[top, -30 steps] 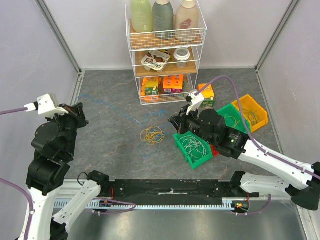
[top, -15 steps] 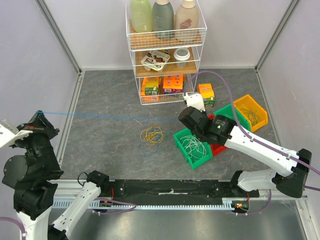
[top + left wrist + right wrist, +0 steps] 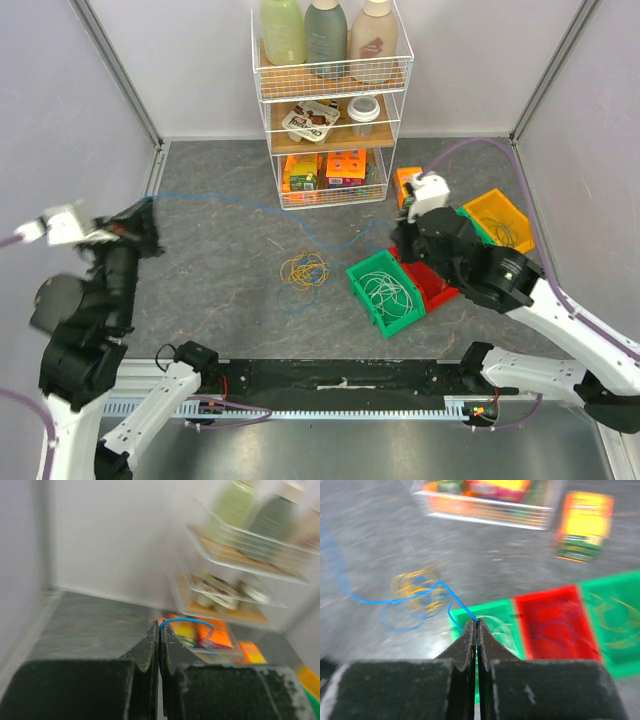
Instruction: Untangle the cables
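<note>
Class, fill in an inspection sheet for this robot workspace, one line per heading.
Surface: dark grey mottled table.
Job's things: blue cable strung between both grippers; yellow cable coiled on the table; white cables in the near green bin.
Clutter: red bin, yellow bin, orange box.
Grippers: left gripper and right gripper both shut on the blue cable.
Cables: purple hose arches over the right arm.
Surroundings: wire rack holding bottles, against the back wall.

A cable (image 3: 215, 199) is strung between rack (image 3: 330, 78) and coil (image 3: 303, 269); bins (image 3: 366, 302) are set right of the coil.
</note>
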`<control>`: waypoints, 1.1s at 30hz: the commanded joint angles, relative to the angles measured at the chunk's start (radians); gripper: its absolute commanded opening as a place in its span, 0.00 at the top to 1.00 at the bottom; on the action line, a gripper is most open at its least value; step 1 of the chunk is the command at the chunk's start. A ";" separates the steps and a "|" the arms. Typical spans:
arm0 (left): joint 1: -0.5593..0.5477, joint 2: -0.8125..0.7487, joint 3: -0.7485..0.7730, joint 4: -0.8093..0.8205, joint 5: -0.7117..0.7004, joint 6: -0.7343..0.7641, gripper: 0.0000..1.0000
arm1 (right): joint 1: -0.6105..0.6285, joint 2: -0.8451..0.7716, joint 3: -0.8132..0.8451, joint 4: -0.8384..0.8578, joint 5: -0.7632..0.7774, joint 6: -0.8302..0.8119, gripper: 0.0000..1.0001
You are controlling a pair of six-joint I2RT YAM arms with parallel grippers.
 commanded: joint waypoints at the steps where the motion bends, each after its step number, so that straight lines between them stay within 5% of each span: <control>1: 0.002 0.210 -0.013 -0.018 0.772 -0.165 0.98 | 0.005 0.083 -0.033 0.312 -0.575 -0.134 1.00; 4: 0.000 0.326 -0.081 0.080 1.242 -0.220 0.98 | 0.006 0.125 -0.002 0.335 -0.572 -0.125 1.00; 8: -0.008 0.378 -0.164 0.171 1.391 -0.300 0.98 | 0.006 0.132 -0.013 0.399 -0.673 -0.125 1.00; 13: -0.023 0.398 -0.208 0.208 1.397 -0.323 0.98 | 0.014 0.169 -0.017 0.464 -0.836 -0.108 1.00; 33: -0.055 0.466 -0.219 0.217 1.474 -0.326 0.96 | 0.025 0.152 -0.080 0.582 -0.854 -0.062 1.00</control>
